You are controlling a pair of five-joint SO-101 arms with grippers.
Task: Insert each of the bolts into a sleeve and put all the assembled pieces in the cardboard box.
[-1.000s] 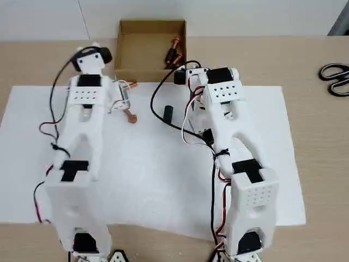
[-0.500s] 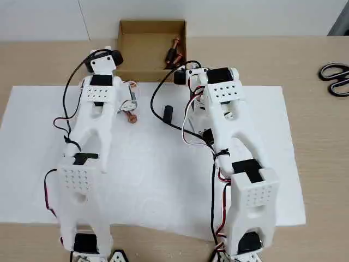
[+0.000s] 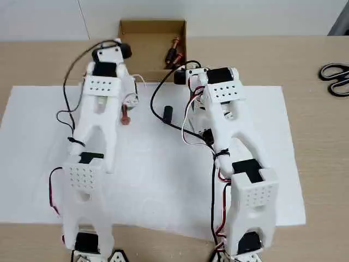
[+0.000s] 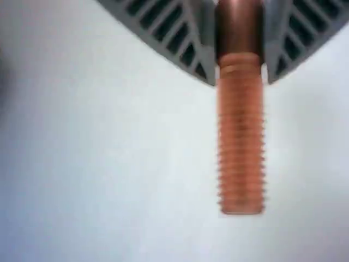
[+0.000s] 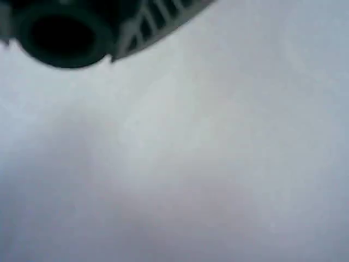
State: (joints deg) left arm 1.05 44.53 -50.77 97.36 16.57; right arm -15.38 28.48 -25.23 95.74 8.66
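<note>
left gripper [image 4: 239, 79] clamps the bolt [image 4: 241, 136], threads jutting past its tips, upper left of centre in the high view; right gripper [image 5: 61, 52] clamps the black sleeve [image 5: 62, 34] to its right.

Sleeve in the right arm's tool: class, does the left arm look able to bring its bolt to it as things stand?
Probably yes: the bolt and sleeve are close over the paper, though another black sleeve stands loose between them and a black cable loops through that gap and might snag.

Brown cardboard box [image 3: 147, 49]: no legible print.
Copper-coloured threaded bolt [image 4: 241, 131]: no legible marks.
White paper sheet [image 3: 163, 180]: no legible writing.
</note>
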